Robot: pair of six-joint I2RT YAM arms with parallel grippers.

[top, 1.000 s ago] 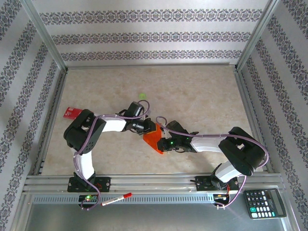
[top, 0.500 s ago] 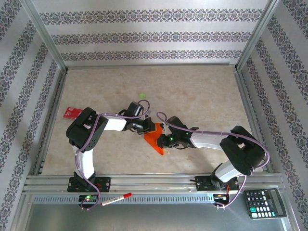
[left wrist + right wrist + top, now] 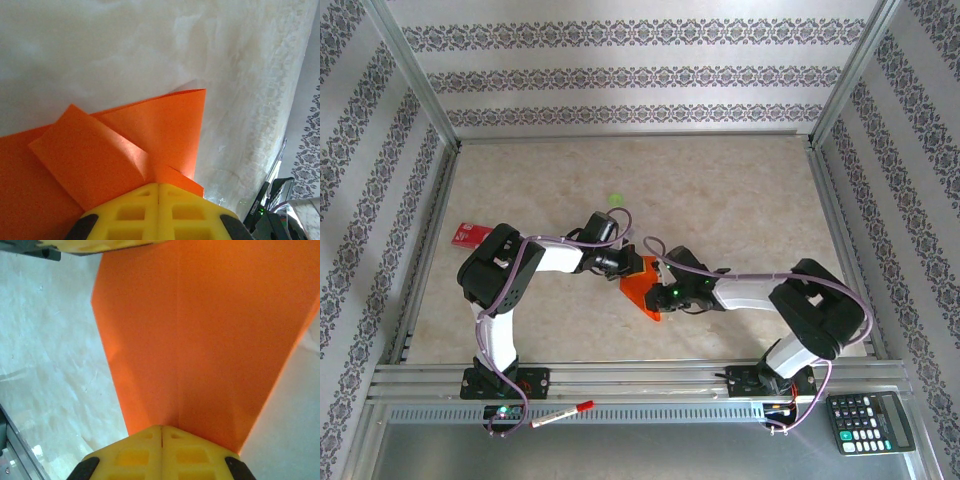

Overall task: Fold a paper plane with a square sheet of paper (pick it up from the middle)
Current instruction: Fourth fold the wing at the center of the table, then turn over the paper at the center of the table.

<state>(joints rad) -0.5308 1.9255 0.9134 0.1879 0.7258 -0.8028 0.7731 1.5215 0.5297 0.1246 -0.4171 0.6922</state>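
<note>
Evidently we had both arms meeting over the middle of the desk, a little toward its near edge, with the square sheet of paper between them. The left gripper was pressed fully together. The orange sheet ran in under it, and a corner flap lay folded over just ahead of it. The right gripper was likewise closed tight on the opposite side of the sheet. Its seam lined up with a crease running straight away across the paper.

We judged that the left gripper's shut fingers pressed the thin sheet down and stopped it sliding while a fold was set, with the right gripper's shut fingers rubbing the fold flat. From above, the sheet touched both grippers. The left one was at the side nearer the desk's far-left corner, and the right one at the side nearer its near-right corner.
</note>
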